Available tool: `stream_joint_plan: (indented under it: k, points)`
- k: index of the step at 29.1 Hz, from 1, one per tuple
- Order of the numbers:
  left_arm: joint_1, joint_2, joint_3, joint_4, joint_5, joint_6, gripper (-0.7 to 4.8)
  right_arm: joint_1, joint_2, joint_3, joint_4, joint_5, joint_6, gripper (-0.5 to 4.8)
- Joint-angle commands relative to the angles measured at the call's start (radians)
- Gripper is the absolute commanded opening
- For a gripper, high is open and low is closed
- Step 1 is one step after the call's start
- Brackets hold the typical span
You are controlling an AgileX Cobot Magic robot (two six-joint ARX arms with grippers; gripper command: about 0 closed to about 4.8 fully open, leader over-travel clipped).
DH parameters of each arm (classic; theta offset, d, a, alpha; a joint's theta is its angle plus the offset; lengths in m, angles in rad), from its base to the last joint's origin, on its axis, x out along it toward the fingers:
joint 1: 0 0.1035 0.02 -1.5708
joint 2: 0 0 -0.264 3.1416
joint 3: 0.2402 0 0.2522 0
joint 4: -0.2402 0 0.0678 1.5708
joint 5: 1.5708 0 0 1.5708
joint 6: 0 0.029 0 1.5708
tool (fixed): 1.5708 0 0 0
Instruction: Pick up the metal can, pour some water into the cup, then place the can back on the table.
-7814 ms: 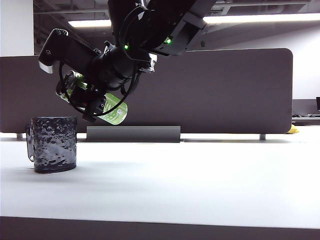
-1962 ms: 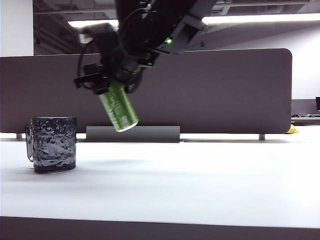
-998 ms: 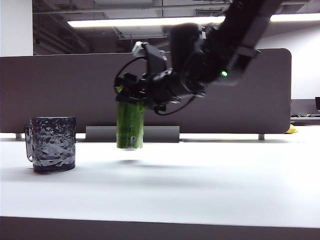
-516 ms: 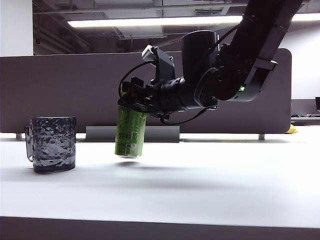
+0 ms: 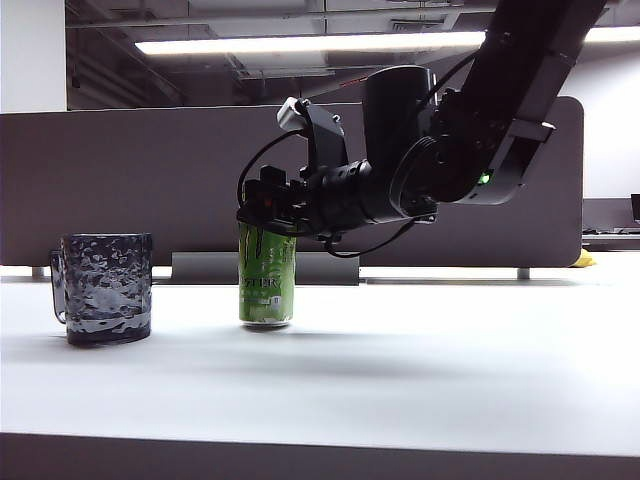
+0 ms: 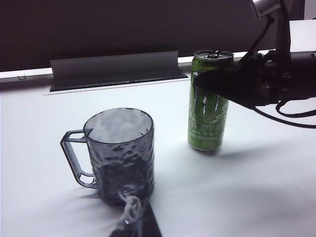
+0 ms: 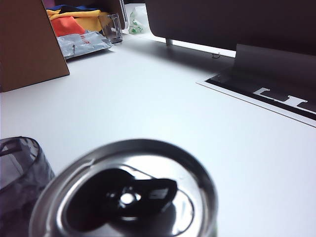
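Note:
The green metal can (image 5: 267,282) stands upright with its base on the white table (image 5: 430,365), to the right of the cup (image 5: 103,288). My right gripper (image 5: 264,213) reaches in from the right and is shut on the can's upper part. In the left wrist view a dark finger (image 6: 232,91) crosses the can (image 6: 206,121) below its silver rim. The right wrist view looks down on the can's lid (image 7: 131,197), with the cup's rim (image 7: 19,163) beside it. The dark hammered cup (image 6: 121,150) sits close before my left gripper, of which only a blurred dark tip (image 6: 145,224) shows.
A grey partition panel (image 5: 470,180) runs along the back of the table, with a dark cable-slot cover (image 5: 265,267) at its foot. In the right wrist view a brown cardboard box (image 7: 29,42), bags (image 7: 81,42) and a small glass (image 7: 113,27) stand at the far end.
The right gripper has brought the can down from a tilted hover above the table to upright with its base on the surface. The cup has not moved.

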Motion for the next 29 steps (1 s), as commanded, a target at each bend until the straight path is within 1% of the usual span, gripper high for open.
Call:
stream_joint_plan:
  k: [1,9,10,12,15,18,19,21,22,25,29]
  points:
    - [-0.002,0.001,0.001,0.013,0.004,0.000,-0.05,0.001,-0.001,0.005,0.030,-0.002,-0.018,2.01]
    - [-0.002,0.001,0.001,0.013,0.004,0.000,-0.05,0.002,-0.001,0.005,0.021,-0.002,-0.024,2.07]
    - [-0.002,0.001,0.001,0.013,0.004,0.000,-0.05,0.002,-0.001,0.005,0.021,-0.002,-0.024,2.21]
    - [-0.002,0.001,0.001,0.013,0.004,0.000,-0.05,0.002,-0.001,0.005,0.021,-0.003,-0.024,2.26]
    - [-0.002,0.001,0.001,0.013,0.004,0.000,-0.05,0.002,-0.001,0.005,0.021,-0.003,-0.025,2.76]
    - [-0.002,0.001,0.001,0.013,0.004,0.000,-0.05,0.002,-0.001,0.005,0.020,-0.003,-0.026,2.81]
    - [-0.002,0.001,0.001,0.013,0.004,0.000,-0.05,0.002,-0.001,0.005,0.020,-0.003,-0.026,2.94]
    - [-0.002,0.001,0.001,0.013,0.004,0.000,-0.05,0.002,-0.001,0.005,0.021,-0.003,-0.029,3.49]
    - [-0.002,0.001,0.001,0.013,0.004,0.000,-0.05,0.002,-0.001,0.005,0.021,-0.003,-0.029,3.68]
    - [-0.002,0.001,0.001,0.013,0.004,0.000,-0.05,0.002,-0.001,0.005,0.021,-0.007,-0.029,4.05]
    - [-0.002,0.001,0.001,0.013,0.004,0.000,-0.05,0.002,-0.002,0.005,0.030,-0.019,-0.028,4.69]
